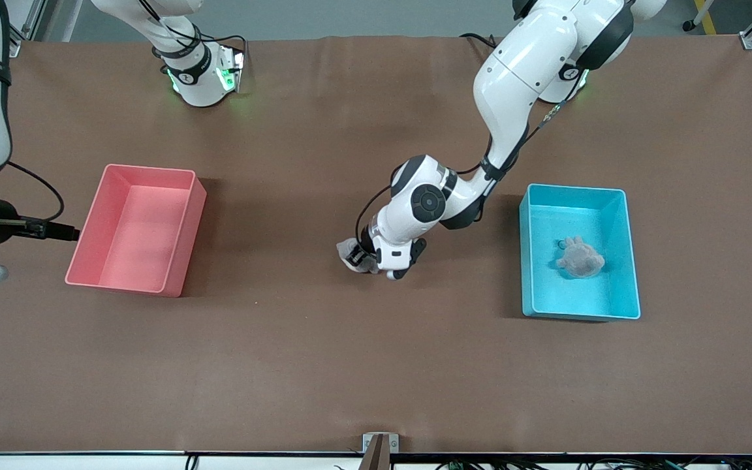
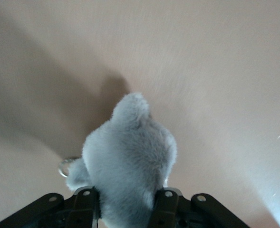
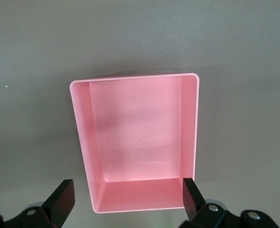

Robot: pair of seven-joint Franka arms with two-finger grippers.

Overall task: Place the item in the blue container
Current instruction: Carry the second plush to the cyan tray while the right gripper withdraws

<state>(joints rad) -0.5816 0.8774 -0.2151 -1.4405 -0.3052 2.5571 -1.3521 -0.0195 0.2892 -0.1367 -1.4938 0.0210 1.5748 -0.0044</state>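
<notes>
My left gripper (image 2: pixel 124 209) pinches a grey plush toy (image 2: pixel 128 161) on the table (image 1: pixel 376 365), clear only from the wrist cam. Blue container (image 1: pixel 630 261) holds another plush (image 1: pixel 579 259); pink bin (image 3: pixel 189 123) has nothing in it, my right gripper (image 3: pixel 128 199) spread wide.

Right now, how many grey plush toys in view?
2. One grey plush toy lies in the blue container. The other plush sits between the left gripper fingers on the table, midway between the bins. None seen in the pink bin.

Probably a robotics lab: two robot arms (image 1: pixel 513 85) mounted at a brown-covered table (image 1: pixel 350 365).
</notes>
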